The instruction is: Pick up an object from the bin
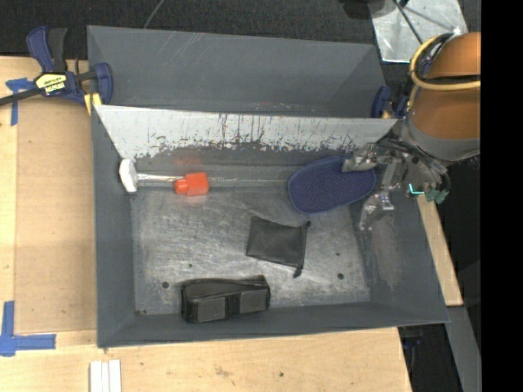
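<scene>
The bin [245, 72] was grey sheet metal with sloping walls. Its floor was scuffed and scratched to a dull shine, and the back wall was streaked with dark drip-like marks. Toward the right of the back, near that wall, lay a dark blue oval pad [327, 186]. It was soft and fabric-like with a finely dotted surface and rounded ends, flat on the floor and slanting slightly up to the right. The gripper [377, 188], a cluster of bare metal parts with a little teal showing, hung at the pad's right end, touching or just over it. Whether the jaws stood wide or narrow could not be told, nor whether the pad sat between them. Above the gripper the arm wore a smooth, rounded orange cover [449, 80]. Along the back left lay a thin clear tube [237, 180], with a white cap [127, 175] at its left end and a small orange block [190, 184] on it. In the middle, just in front of the pad, was a limp, dark grey cloth square [278, 242], matte and slightly creased. Near the front wall sat a glossy black oblong block [225, 298] with rounded edges.
</scene>
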You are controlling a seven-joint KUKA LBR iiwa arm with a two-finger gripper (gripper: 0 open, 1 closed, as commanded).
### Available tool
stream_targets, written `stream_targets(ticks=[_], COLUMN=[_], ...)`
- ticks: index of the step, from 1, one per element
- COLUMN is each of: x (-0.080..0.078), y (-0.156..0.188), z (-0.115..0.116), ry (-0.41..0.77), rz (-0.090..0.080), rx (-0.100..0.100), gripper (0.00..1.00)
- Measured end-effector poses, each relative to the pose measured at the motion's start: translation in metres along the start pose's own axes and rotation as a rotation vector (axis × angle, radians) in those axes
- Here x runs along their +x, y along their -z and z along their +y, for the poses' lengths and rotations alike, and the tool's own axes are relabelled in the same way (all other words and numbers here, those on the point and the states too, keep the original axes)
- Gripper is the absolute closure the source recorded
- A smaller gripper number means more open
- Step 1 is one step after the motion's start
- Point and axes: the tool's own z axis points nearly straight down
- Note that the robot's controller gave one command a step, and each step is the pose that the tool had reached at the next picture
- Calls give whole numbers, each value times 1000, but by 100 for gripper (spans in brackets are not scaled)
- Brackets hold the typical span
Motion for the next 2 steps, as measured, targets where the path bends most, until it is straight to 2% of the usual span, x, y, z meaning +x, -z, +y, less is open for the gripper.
stream_targets(ticks=[1,2], x=[-37,-43], y=[-116,-114], z=[-5,-4], ry=[115,116], rz=[-7,-29], rx=[2,4], gripper=[0,100])
